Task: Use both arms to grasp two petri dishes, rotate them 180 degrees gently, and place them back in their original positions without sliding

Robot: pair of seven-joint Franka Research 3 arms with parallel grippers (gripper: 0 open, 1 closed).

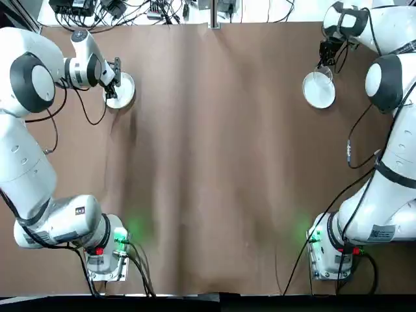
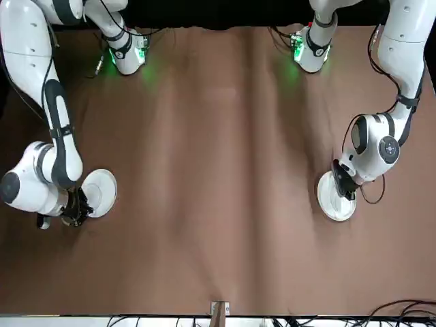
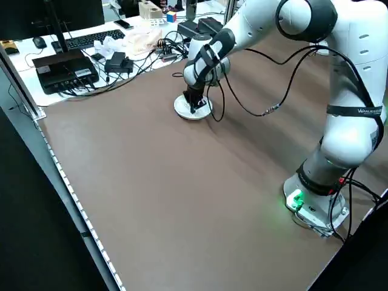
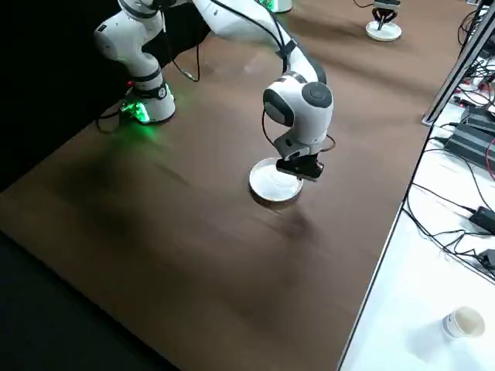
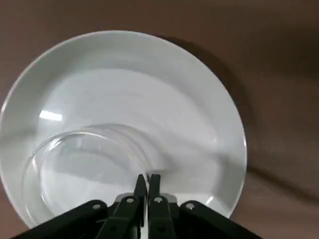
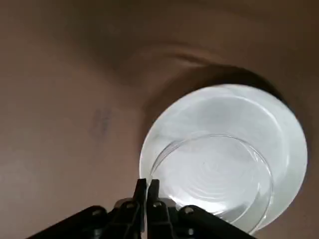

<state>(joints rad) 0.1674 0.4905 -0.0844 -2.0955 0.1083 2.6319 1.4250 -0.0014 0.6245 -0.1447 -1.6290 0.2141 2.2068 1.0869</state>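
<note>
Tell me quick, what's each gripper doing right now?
Left gripper: shut on the left petri dish rim.
Right gripper: shut on the right petri dish rim.

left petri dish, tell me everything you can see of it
The left petri dish is clear, round and shallow with a thin upright rim. It lies flat and off-centre on a white plate at the table's far left. The left tool has its fingers pinched on the dish's rim, nearly together.

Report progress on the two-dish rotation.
Done: both grippers have reached their dishes. In hand: the left gripper is pinched on the rim of the left petri dish, the right gripper on the right petri dish. Left: whether any rotation has happened cannot be told; release remains.
</note>
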